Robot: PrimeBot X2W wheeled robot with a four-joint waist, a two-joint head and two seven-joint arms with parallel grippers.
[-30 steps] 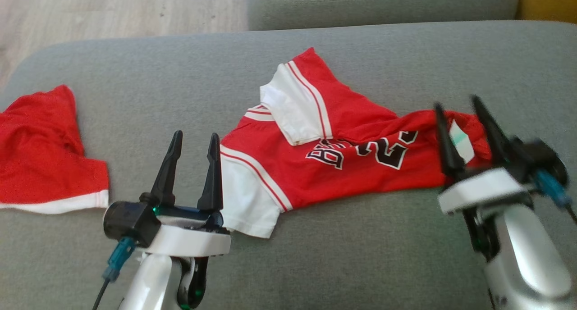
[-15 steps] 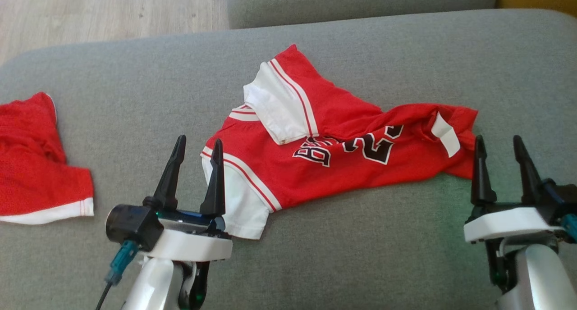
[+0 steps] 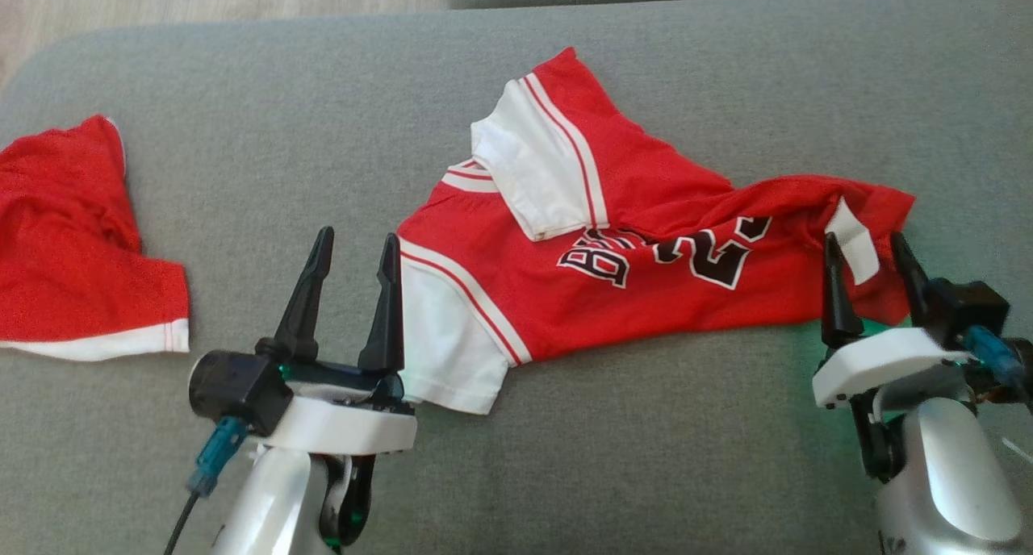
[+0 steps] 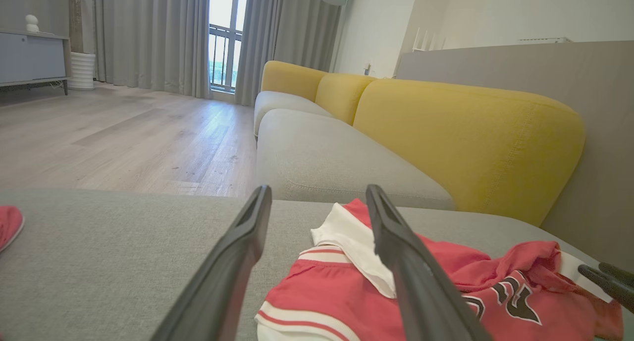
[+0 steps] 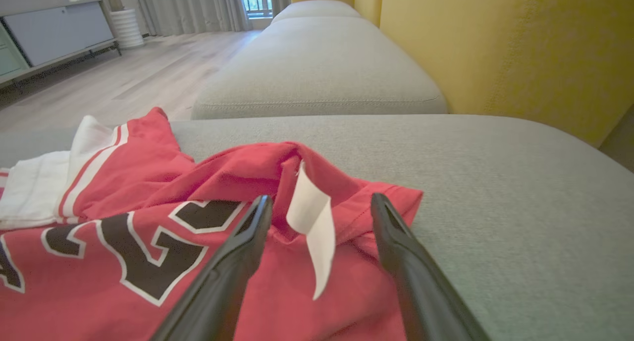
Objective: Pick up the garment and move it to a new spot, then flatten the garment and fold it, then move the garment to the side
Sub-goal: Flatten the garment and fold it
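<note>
Grey sofa seat (image 3: 646,458) w/ crumpled red jersey (image 3: 646,297), L + R jaws wide apart, empty; yellow backrest (image 4: 470,133) in wrist views.

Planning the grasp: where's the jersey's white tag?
In the head view the white tag sits at the jersey's right end, between the right end effector's fingertips.

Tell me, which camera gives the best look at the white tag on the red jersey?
The right wrist view: the white tag hangs close up, whole, between the right gripper's open fingers. The head view shows the tag small on the red jersey's crumpled end. The left wrist view catches a sliver at its right edge.
</note>
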